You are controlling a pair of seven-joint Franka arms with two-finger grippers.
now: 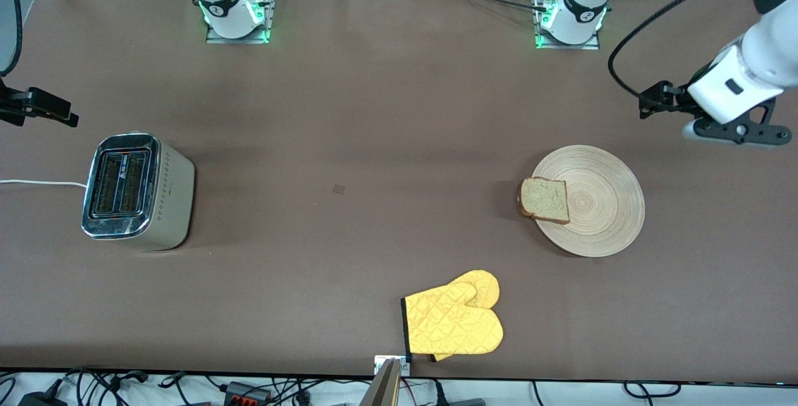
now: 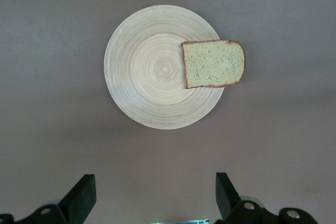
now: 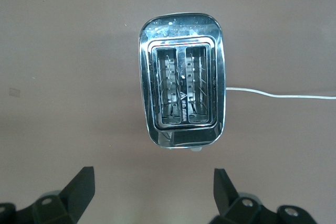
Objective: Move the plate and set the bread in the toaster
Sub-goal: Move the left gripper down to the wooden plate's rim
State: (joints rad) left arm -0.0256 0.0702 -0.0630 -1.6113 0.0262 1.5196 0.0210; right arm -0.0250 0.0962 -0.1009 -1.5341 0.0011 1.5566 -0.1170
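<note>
Fingers [image 2: 84,195] of the left gripper [image 2: 155,198] stand wide and empty above bare table, the plate [image 2: 142,66] just ahead, bread [image 2: 214,63] overhanging its rim, probably easing a pinch. Right gripper [image 3: 152,195], equally wide, holds nothing; the toaster [image 3: 182,85] sits ahead of its tips, slots up to take the slice.

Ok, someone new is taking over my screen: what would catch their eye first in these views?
Probably the yellow oven mitt at the table edge nearest the front camera. Next, the bread overhanging the plate rim, toward the left arm's end, and the chrome toaster with empty slots at the right arm's end. The open left gripper hangs beside the plate; the open right gripper hangs by the toaster.
</note>
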